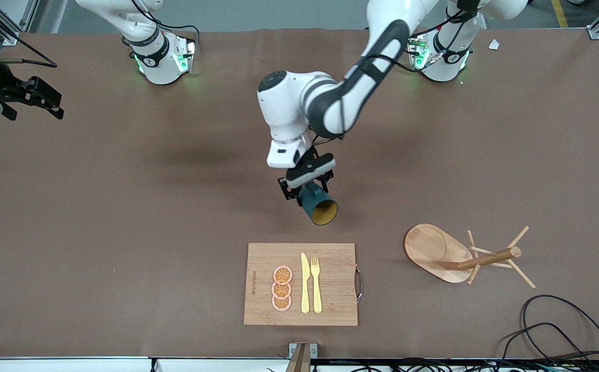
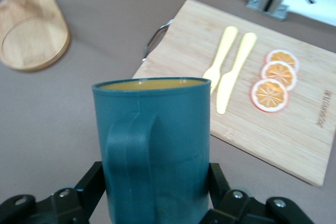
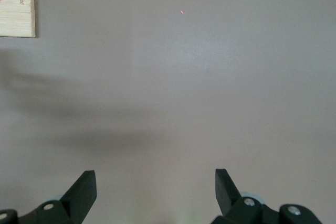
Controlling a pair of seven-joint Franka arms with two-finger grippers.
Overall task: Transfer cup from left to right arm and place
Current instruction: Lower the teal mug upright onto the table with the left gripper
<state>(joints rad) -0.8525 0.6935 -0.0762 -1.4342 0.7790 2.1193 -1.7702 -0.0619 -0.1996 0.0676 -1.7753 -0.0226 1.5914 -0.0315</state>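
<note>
The right gripper (image 1: 46, 106) waits over bare table at the right arm's end, its jaws spread wide and holding nothing. The left gripper (image 1: 307, 188) hangs over the middle of the table, above the bare stretch farther from the front camera than the cutting board (image 1: 263, 305), and is clamped on the cup (image 1: 319, 205). The cup is off the table, tipped on its side with its yellowish mouth toward the front camera; the left wrist view shows the jaws pressing on its base end and the handle (image 2: 128, 153) facing that camera.

For the handover, my judgement is that the right arm should come in toward the middle and take the cup by the mouth end of its body, which is the free part. The left gripper should let go only once the right jaws are firmly closed. A crosswise approach, clear of the left fingers (image 2: 86, 190) and of the handle, looks safest.

Hard to make out: the front view cuts the right arm off at the frame edge, so little beyond its gripper can be made out. The cup's height above the table cannot be judged. The left gripper hides the cup's base. Where the cup should be set down is not marked. The knife (image 1: 305, 283), fork (image 1: 316, 284) and 3 orange slices (image 1: 282, 288) lie on the board, and a wooden peg rack (image 1: 462, 253) stands upright toward the left arm's end.
</note>
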